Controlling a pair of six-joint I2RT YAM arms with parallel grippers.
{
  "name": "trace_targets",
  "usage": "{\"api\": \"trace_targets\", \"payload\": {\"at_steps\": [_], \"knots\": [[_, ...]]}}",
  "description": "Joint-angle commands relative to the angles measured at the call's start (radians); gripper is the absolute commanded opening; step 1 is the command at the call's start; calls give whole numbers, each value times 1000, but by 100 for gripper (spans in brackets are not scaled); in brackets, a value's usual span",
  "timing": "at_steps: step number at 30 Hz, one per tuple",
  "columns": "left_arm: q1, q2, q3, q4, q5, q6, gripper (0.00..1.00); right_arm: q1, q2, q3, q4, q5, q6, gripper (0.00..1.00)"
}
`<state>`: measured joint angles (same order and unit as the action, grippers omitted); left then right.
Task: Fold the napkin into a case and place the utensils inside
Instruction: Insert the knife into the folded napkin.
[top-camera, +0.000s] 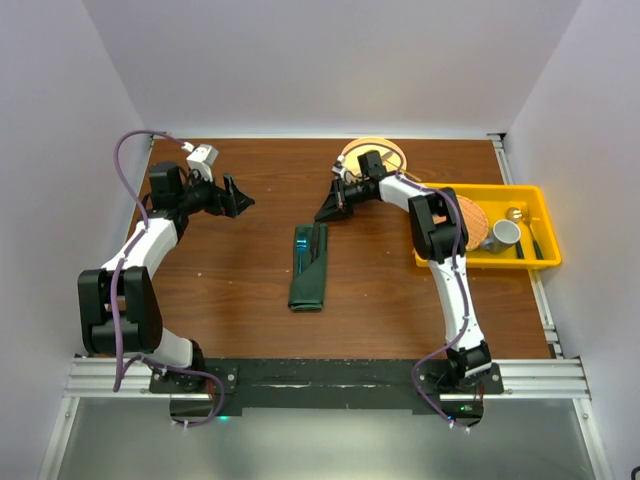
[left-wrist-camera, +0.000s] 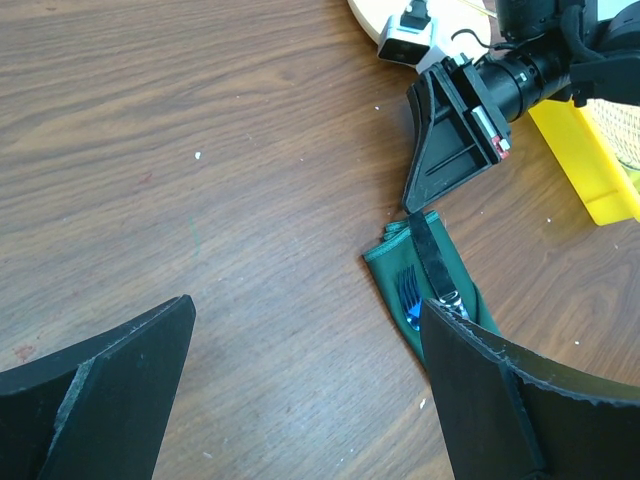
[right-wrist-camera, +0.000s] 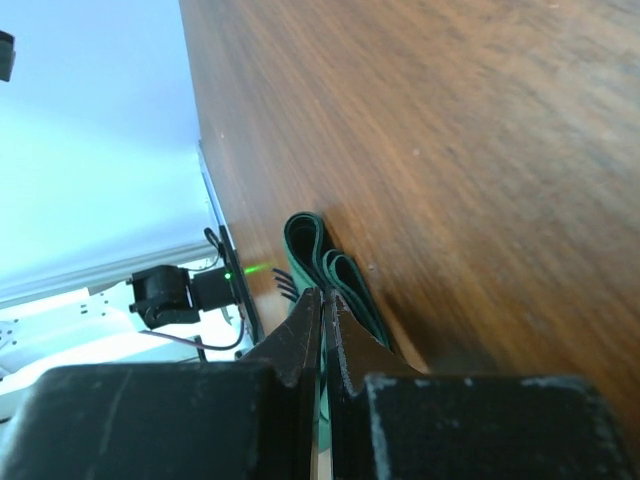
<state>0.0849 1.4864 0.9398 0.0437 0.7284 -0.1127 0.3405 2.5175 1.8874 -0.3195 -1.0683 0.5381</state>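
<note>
So, the green napkin case (top-camera: 308, 268) lies in the middle of the table (top-camera: 230, 290), long and narrow. The blue fork (left-wrist-camera: 408, 296) is tucked inside, and the knife (left-wrist-camera: 430, 255) has its dark handle poking out the far end. Right tool (top-camera: 325, 214) has its fingers pressed together, tip right at that handle's end. Can't tell if it's actually pinching it. Left tool (top-camera: 241, 199) hangs wide apart and empty, well off to the left.

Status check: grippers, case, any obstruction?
Left gripper open, hovering aside. Right gripper shut at the knife handle. Blue fork and knife in the case. Nothing blocking.
</note>
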Motion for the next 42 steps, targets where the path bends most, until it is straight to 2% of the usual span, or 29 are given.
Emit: {"api": "trace_targets", "payload": {"at_steps": [1, 19, 26, 29, 30, 32, 33, 34, 36, 42], "knots": [[9, -9, 22, 42, 25, -10, 100, 5, -91, -7, 16, -13, -58, 0], [9, -23, 5, 56, 22, -21, 100, 28, -140, -48, -125, -1, -197, 0], [7, -28, -16, 59, 40, -21, 100, 32, -155, -82, -130, -10, -201, 0], [7, 0, -21, 45, 92, -18, 86, 32, -154, -82, -130, -21, -201, 0], [4, 24, -19, 56, 112, -33, 76, 32, -154, -83, -128, -21, -201, 0], [-19, 57, -10, 70, 161, -50, 64, 32, -151, -83, -128, -27, -201, 0], [-33, 99, 8, 77, 181, -39, 52, 32, -151, -85, -128, -27, -202, 0], [-46, 122, 23, 78, 201, -29, 49, 32, -149, -85, -128, -28, -205, 0], [-101, 205, 89, 52, 227, 10, 46, 32, -146, -82, -127, -28, -207, 0], [-218, 428, 276, 25, 253, 93, 52, 31, -146, -86, -119, -27, -205, 0]]}}
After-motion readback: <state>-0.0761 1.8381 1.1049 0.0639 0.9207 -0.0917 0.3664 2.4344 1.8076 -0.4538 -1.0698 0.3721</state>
